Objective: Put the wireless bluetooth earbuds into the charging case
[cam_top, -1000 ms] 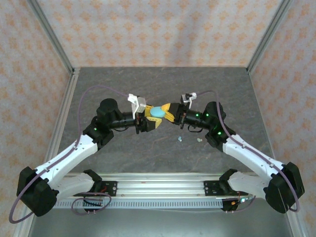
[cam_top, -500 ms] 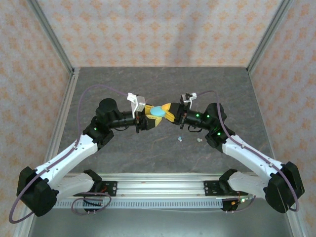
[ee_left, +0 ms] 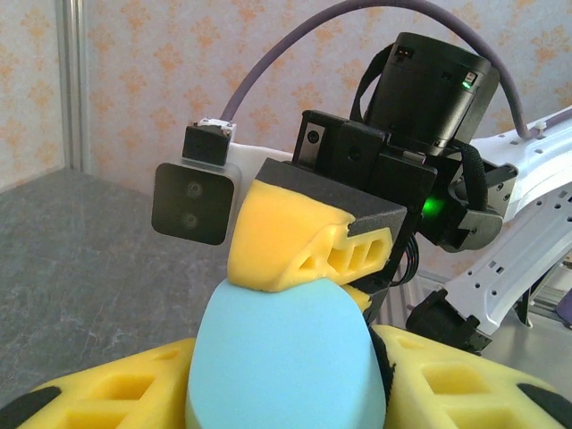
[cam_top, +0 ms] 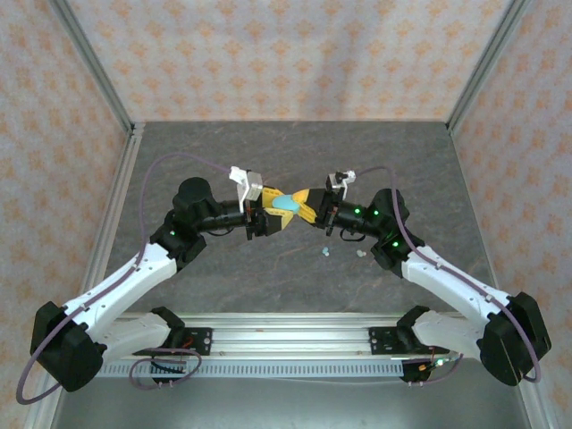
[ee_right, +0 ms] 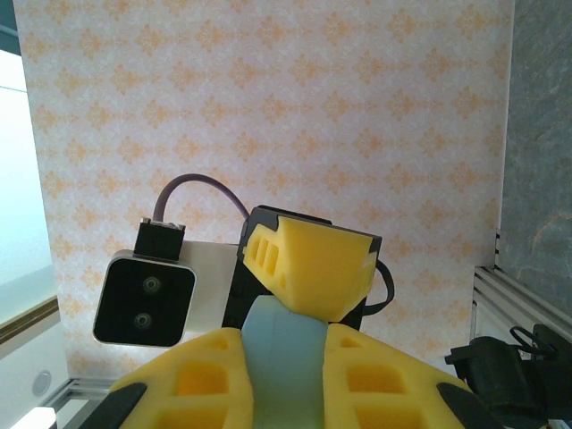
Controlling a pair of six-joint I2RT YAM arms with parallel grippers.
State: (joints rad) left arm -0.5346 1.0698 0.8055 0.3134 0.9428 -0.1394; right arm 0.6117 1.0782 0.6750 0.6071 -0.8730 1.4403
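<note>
The charging case [cam_top: 286, 204], a light blue oval, hangs in the air above the middle of the table, closed as far as I can see. My left gripper [cam_top: 276, 214] is shut on its narrow edges from the left. My right gripper [cam_top: 302, 208] is shut on its wide sides from the right. In the left wrist view the case [ee_left: 286, 357] sits between my yellow fingers [ee_left: 107, 402], with a right finger [ee_left: 295, 241] pressing on its top. The right wrist view has the case [ee_right: 284, 344] clamped between the pads. Two tiny pale earbuds [cam_top: 325, 252] [cam_top: 360, 254] lie on the table below the right gripper.
The dark grey tabletop [cam_top: 286, 152] is bounded by metal frame posts [cam_top: 116, 98] and patterned walls on three sides. The arms' mounting rail [cam_top: 286, 326] runs along the near edge.
The left wrist has shifted very slightly to the left. The case stays held between both grippers, and the earbuds have not moved.
</note>
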